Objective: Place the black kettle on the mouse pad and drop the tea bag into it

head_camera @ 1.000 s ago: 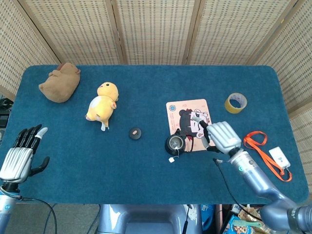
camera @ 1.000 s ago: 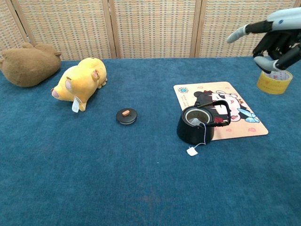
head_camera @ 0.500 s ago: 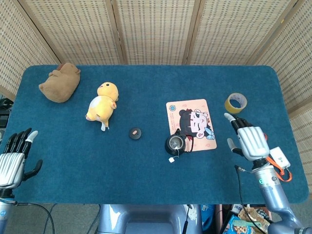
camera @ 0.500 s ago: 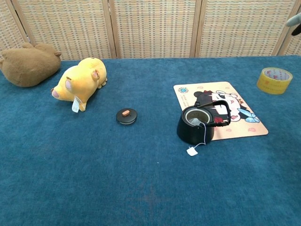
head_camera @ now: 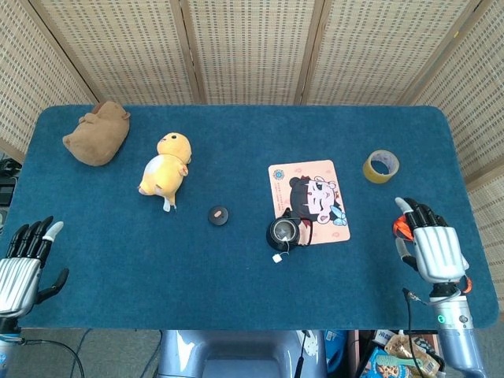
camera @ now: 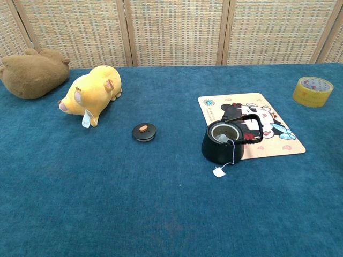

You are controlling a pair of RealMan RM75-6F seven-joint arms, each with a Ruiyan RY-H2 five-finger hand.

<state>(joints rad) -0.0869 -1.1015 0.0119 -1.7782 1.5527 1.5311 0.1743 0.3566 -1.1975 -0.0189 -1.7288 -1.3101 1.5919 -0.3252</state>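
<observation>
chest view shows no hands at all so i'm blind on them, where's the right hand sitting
Observer: The right hand is at the near right end of the blue cloth-covered table, well clear of the black kettle.
Operator: is it holding anything
Observer: No, its fingers are apart and empty. It hides part of an orange lanyard lying there.
Operator: and the left one
Observer: The left hand is at the near left corner of the table, fingers spread, holding nothing.
</observation>
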